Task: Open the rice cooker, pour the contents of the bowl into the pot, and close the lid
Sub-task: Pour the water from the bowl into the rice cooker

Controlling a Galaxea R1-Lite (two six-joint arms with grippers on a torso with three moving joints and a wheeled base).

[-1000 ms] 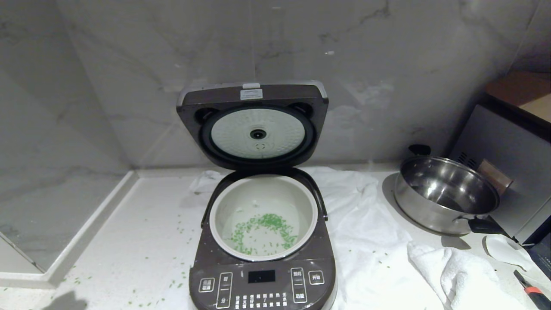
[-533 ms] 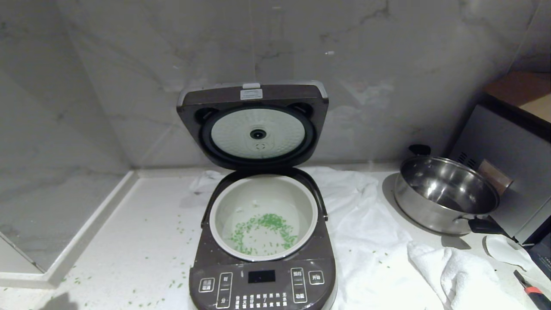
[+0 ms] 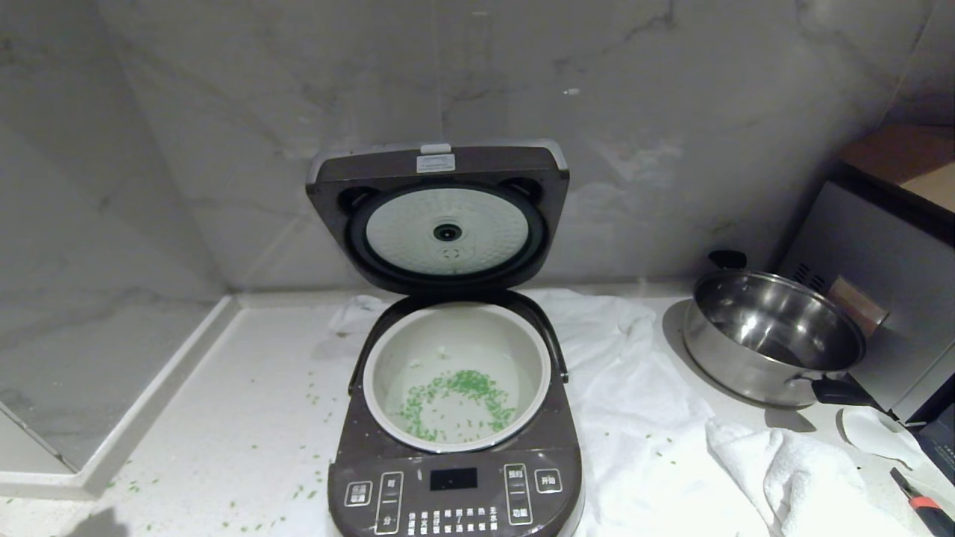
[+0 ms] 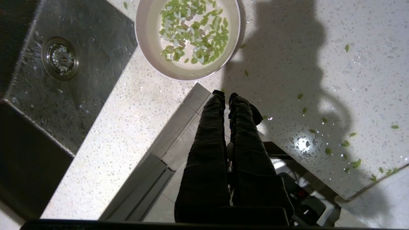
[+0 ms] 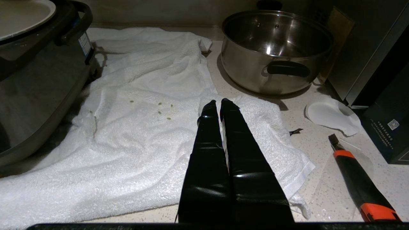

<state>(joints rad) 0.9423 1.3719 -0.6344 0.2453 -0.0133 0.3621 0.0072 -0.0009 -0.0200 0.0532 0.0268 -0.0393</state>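
left gripper [image 4: 226, 95], jaws pressed together and empty, near the bowl [image 4: 187, 38] at the worktop's sink-side edge; a clumsy grasp risks tipping its contents [image 4: 194, 30].

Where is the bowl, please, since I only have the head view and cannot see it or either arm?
Observer: The bowl stands on the speckled counter beside the sink, seen by the left wrist camera.
Operator: Is anything in it?
Observer: Yes, green bits in water.
Operator: Is the left gripper holding it?
Observer: No. The left gripper is shut, empty, short of the rim.
Operator: And the right gripper?
Observer: The right gripper is shut over the white towel.
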